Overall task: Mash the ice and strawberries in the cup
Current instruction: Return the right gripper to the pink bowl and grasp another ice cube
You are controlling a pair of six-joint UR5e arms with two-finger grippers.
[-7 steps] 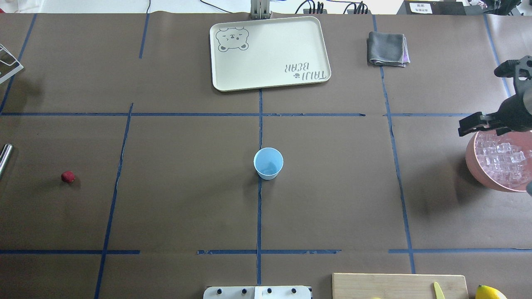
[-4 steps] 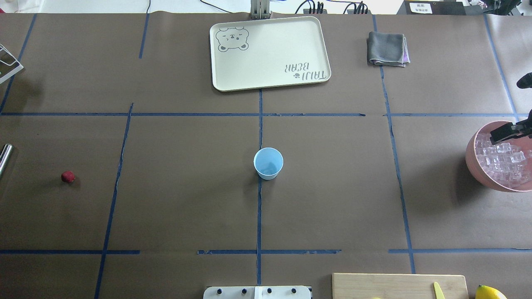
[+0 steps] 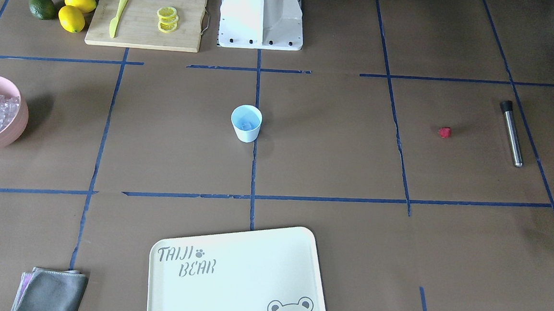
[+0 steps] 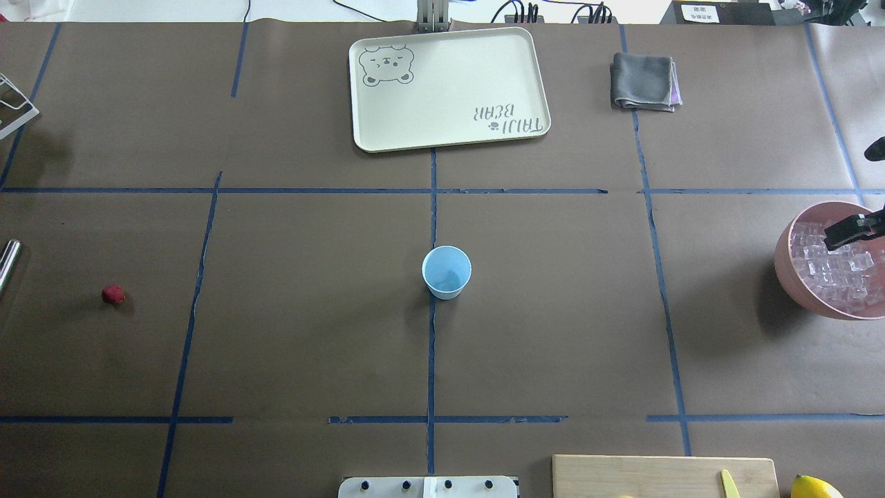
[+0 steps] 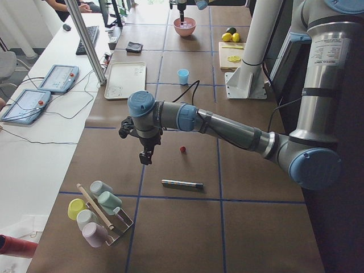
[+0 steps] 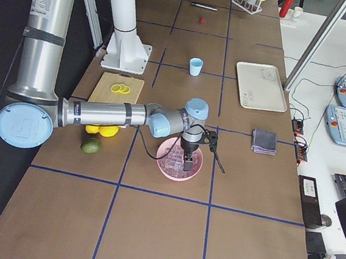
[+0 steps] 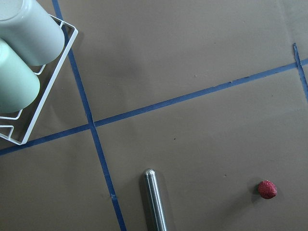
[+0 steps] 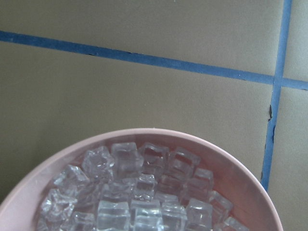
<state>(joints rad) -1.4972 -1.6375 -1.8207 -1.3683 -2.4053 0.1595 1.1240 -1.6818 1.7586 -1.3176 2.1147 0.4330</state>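
The cup (image 4: pixel 446 272) stands upright on the brown table (image 4: pixel 311 332), on a blue tape line in front of the robot's base (image 3: pixel 261 15). In the front-facing view something pale and boxy shows at its bottom, too faint to name.

The berry (image 4: pixel 113 294) lies alone on the table, well to the cup's left. Farther left of the cup lies a steel rod (image 3: pixel 512 134), apart from the berry. Farthest from the cup on that side, a wire rack (image 5: pixel 108 227) holds pastel mugs (image 5: pixel 108 200).

The ice (image 4: pixel 833 273) is heaped in a pink bowl (image 4: pixel 783 266) well to the cup's right. The right gripper (image 6: pixel 186 164) hangs straight down over the bowl with its tips at the cubes. Whether they touch cannot be told. Only one dark finger (image 4: pixel 850 232) shows from above, so it cannot be told whether this pincer is open or closed. Its wrist view shows the bowl's rim and the cubes, and no finger.

The left gripper (image 5: pixel 145 157) hangs above the table left of the cup, near the berry and rod, touching neither. It shows only in the side view, so whether it is open or closed cannot be told.

Beyond the cup, away from the robot, lies a cream tray (image 4: pixel 449 104) with a bear print. Beyond the cup and to its right lies a folded grey cloth (image 4: pixel 644 81). On the robot's side of the cup, to its right, a board (image 3: pixel 140 34) carries lemon slices (image 3: pixel 167 19) and a yellow knife (image 3: pixel 116 15). Two lemons (image 3: pixel 71 19) and a green fruit (image 3: pixel 42 6) lie farther right.
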